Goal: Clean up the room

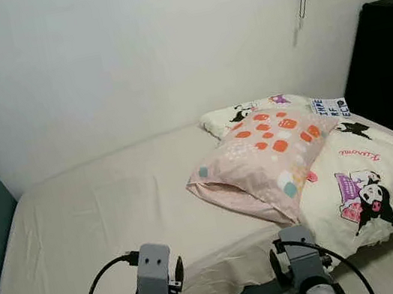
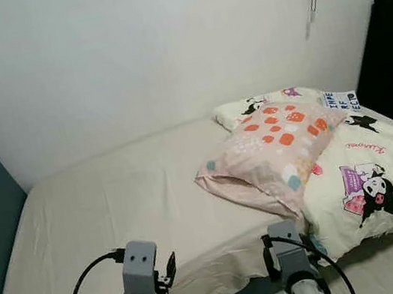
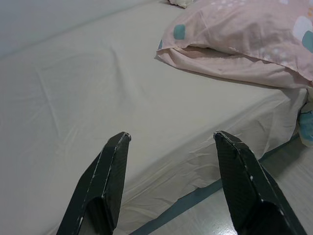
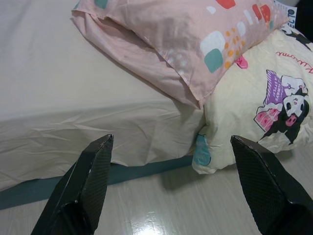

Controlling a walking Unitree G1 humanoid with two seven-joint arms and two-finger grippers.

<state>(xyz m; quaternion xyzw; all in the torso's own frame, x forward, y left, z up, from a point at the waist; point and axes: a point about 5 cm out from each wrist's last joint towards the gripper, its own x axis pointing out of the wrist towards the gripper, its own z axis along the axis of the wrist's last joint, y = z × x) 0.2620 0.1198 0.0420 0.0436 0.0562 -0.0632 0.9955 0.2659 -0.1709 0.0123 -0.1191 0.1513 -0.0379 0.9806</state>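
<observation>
Pillow in pink with the orange and teal patches is lying crooked across the bed, one end propped on the cartoon-print duvet that's bunched at the right and spilling over the mattress edge toward the floor, so I'd guess that's the stuff to straighten. Both arms are held out low in front of the bed edge, probably just getting lined up. Left gripper and right gripper both have fingers spread wide, holding nothing.
</observation>
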